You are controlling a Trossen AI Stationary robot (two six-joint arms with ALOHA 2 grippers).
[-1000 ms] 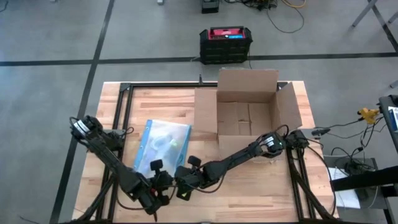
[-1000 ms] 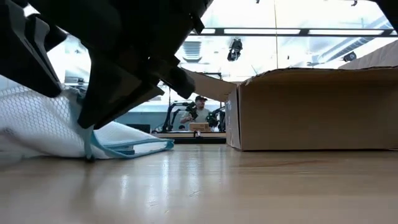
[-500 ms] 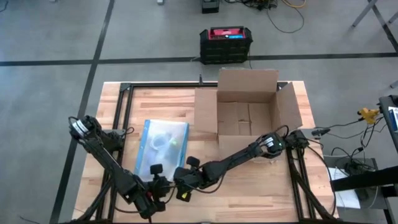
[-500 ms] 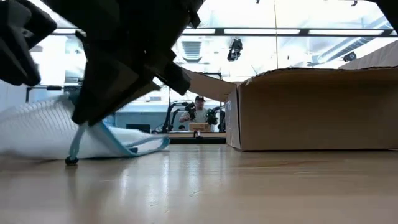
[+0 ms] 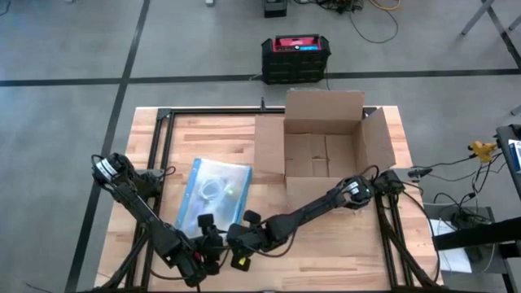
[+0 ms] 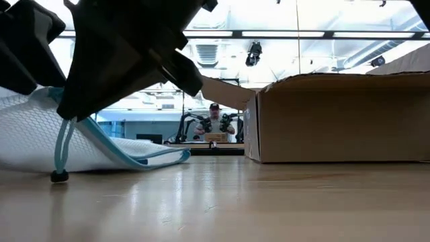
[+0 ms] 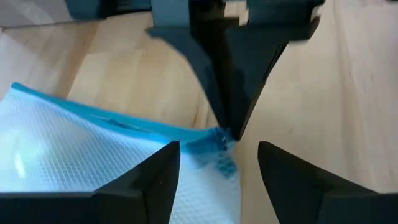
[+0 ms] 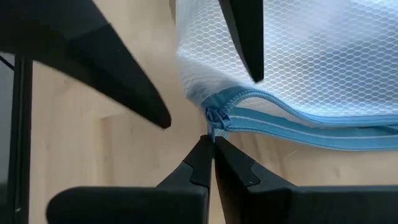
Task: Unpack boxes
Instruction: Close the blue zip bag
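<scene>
The brown cardboard box (image 5: pixel 324 137) stands open at the table's far right, flaps spread, resting on its bottom. A clear mesh bag with blue edging (image 5: pixel 213 191) lies left of it. At the bag's near corner my right gripper (image 8: pixel 211 152) is shut on the blue zipper end. My left gripper (image 7: pixel 217 152) is open, one finger on either side of that same corner, with no touch that I can see. In the low view the bag (image 6: pixel 37 138) rises toward the grippers, and a blue cord with a dark stopper (image 6: pixel 59 176) hangs from it. My right gripper pinches the bag's blue zipper end (image 8: pixel 215 122) between its two fingertips, at the bag's near corner. The fingers slant down from the table's right side. That corner is raised off the wood, and the rest of the bag lies on the table.
A black crate with a red top (image 5: pixel 295 57) sits on the floor beyond the table's far edge. Black frame rails (image 5: pixel 163 155) run along the table's left and far sides. Bare wood (image 5: pixel 326 244) lies near the front right.
My left gripper has opened and let go of the bag's near corner, staying where it was. My right gripper, still shut on the zipper end, has drawn slightly toward the near edge and up. The blue cord has swung down and now hangs straight.
</scene>
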